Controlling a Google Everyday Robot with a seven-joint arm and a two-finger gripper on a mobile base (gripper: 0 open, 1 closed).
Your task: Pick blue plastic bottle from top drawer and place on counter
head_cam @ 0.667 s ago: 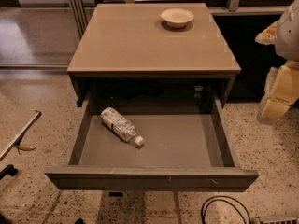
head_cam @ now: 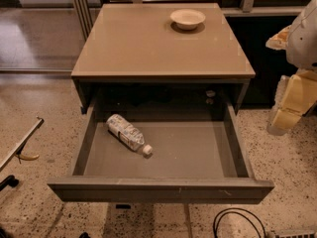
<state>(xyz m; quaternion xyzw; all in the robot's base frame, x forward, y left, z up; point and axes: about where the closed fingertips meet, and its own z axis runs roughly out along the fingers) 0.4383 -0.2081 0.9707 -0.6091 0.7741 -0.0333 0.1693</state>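
The blue plastic bottle (head_cam: 128,134) lies on its side in the open top drawer (head_cam: 161,188), in the left half, with its white cap pointing to the front right. The drawer is pulled far out from under the tan counter (head_cam: 148,41). My gripper (head_cam: 290,105) hangs at the right edge of the view, beside the cabinet's right side and outside the drawer, well away from the bottle. It holds nothing that I can see.
A shallow white bowl (head_cam: 187,19) stands at the back right of the counter. A black cable (head_cam: 237,222) loops on the speckled floor in front. A metal bar (head_cam: 20,143) lies on the floor at the left.
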